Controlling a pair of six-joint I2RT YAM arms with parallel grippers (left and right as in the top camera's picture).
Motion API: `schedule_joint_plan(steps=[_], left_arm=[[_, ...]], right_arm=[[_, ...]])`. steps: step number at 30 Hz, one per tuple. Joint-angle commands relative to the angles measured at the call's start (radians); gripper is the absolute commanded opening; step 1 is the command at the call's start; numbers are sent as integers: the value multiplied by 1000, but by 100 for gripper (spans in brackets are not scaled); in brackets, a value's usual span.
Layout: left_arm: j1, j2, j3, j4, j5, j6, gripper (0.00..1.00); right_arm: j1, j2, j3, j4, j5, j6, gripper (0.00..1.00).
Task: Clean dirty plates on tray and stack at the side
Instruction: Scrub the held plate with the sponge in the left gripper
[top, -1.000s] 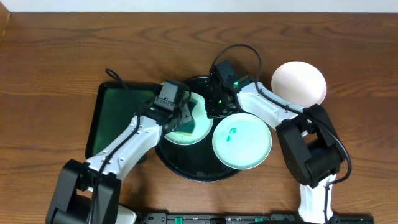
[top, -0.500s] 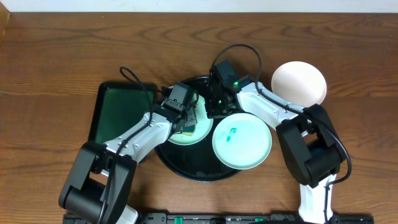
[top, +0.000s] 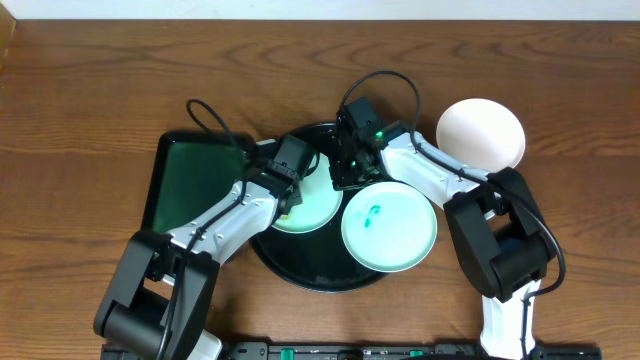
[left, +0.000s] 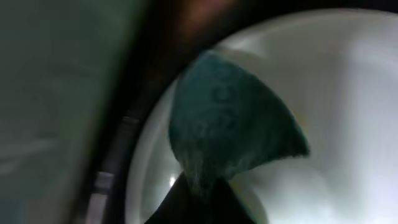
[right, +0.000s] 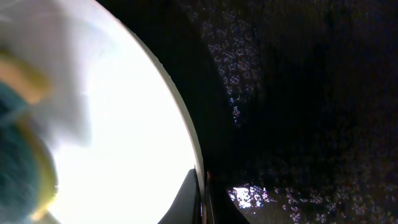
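overhead: showing a large round black tray with a raised rim (top: 300, 268) sitting at the middle of a brown wooden table (top: 100, 80), just beside a smaller rectangular dark green tray (top: 185, 190) on its left. showing two small round white plates with a pale mint tint: a clean-looking left plate (top: 318, 208) lying inside the black tray and a smeared plate (top: 395, 235) bearing a small teal mark near its centre and overhanging the tray's right rim; and a bare white dish (top: 481, 132) resting on the wood, well apart at the upper right. catching the left gripper (top: 292, 200) reaching over the left plate's left edge and the right gripper (top: 348, 178) meeting that plate's upper right edge.

left wrist: looking, through blur, at a teal sponge (left: 230, 124) being pinched between the dark fingertips (left: 180, 211) and lying against the glossy left plate near its rim.

right wrist: showing the left plate glaring bright white, its thin rim running down between the two fingertips (right: 186, 202) and being clamped there; showing speckled black tray floor on the right, and the sponge's teal and yellow layers at the far left.
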Motion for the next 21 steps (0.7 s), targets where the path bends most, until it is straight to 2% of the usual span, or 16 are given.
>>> schedule_joint_plan(steps=[1, 3, 5, 9, 11, 14, 17, 21], left_arm=[[13, -10, -6, -10, -218, 2, 7], [13, -29, 0, -5, -188, -6, 7], [13, -56, 3, 13, -95, -6, 7], [13, -84, 3, 83, 267, -25, 7], [10, -72, -1, 110, 393, -59, 7], [10, -43, -8, 112, 417, -133, 7], [11, 1, -10, 112, 389, -114, 8], [13, 46, -10, 99, 203, -66, 8]], right_arm=[[0, 21, -6, -20, 49, -20, 1], [0, 21, -6, -20, 48, -20, 1], [0, 21, -6, -20, 48, -20, 1], [1, 21, -6, -16, 49, -20, 1], [0, 21, -6, -12, 48, -20, 1], [0, 21, -6, -10, 49, -20, 1], [0, 21, -6, -12, 49, -20, 1], [0, 21, -6, -20, 49, -20, 1]])
